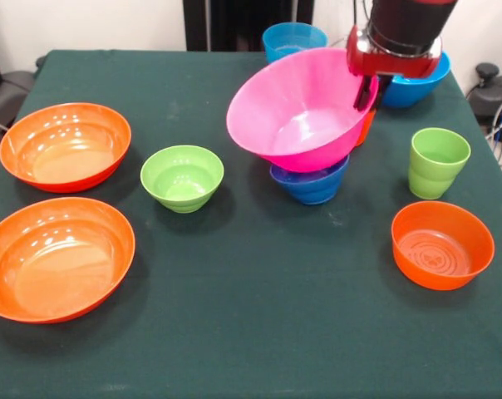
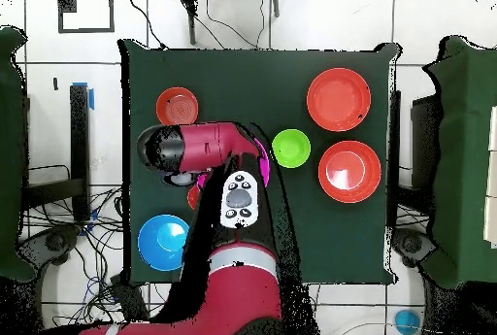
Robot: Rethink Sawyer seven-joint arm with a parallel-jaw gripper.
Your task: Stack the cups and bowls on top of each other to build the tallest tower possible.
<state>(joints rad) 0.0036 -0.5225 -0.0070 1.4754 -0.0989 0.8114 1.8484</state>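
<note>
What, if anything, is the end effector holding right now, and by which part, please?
The end effector grips the big pink bowl by its right rim, holding it tilted over the small dark blue bowl.

Pink bowl [image 1: 305, 112], dark blue bowl [image 1: 311, 183], lime green cup [image 1: 436, 162], lime green bowl [image 1: 182, 177], orange bowls [image 1: 66, 146], dark green table [image 1: 259, 316]

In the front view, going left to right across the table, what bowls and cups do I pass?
Two wide orange bowls, one behind the other, → small lime green bowl → big pink bowl tilted over the dark blue bowl → lime green cup and smaller orange bowl, about level.
</note>
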